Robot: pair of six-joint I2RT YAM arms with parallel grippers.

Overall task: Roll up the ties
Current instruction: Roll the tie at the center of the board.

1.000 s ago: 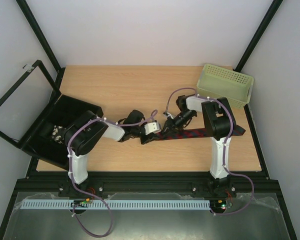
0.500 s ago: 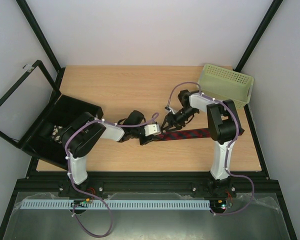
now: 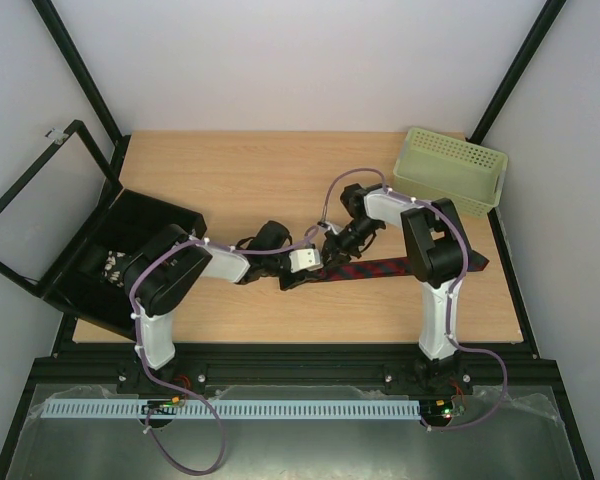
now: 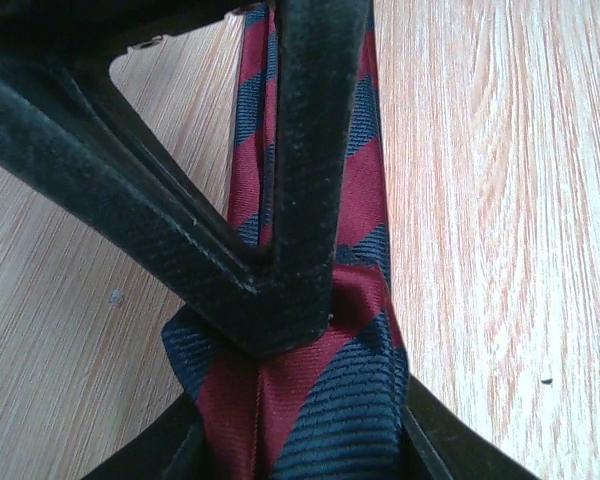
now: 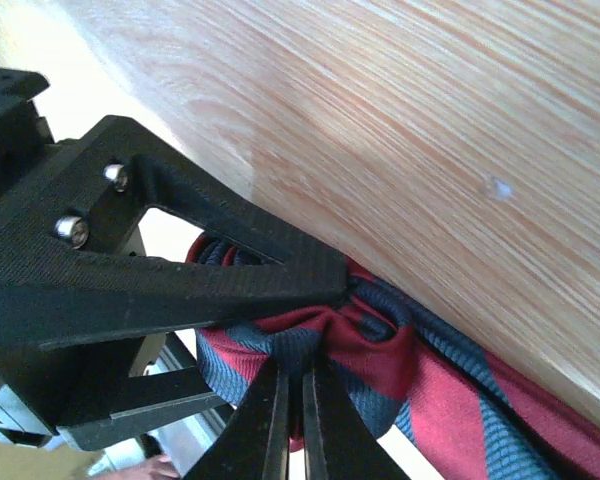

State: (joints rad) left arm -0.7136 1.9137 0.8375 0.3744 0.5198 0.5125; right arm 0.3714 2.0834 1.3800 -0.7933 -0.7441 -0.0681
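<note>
Rolling looks barely begun: only a first fold of the tie point(image 3: 380, 268) is bunched between the fingers, and the rest lies flat beyond them. The left gripper point(image 3: 292, 281) reaches in low, its fingers point(image 4: 160, 455) clasping the tie's edges. Just beside it, the right gripper point(image 3: 329, 251) tilts down, pinched shut on the fold.

The tie point(image 4: 320, 400) is dark red with navy diagonal stripes, the basket point(image 3: 450, 170) pale green, the box point(image 3: 150, 222) black, the table point(image 3: 240, 180) light wood-grained.

Striped tie point(image 3: 380, 268) on wooden table point(image 3: 230, 180)
</note>
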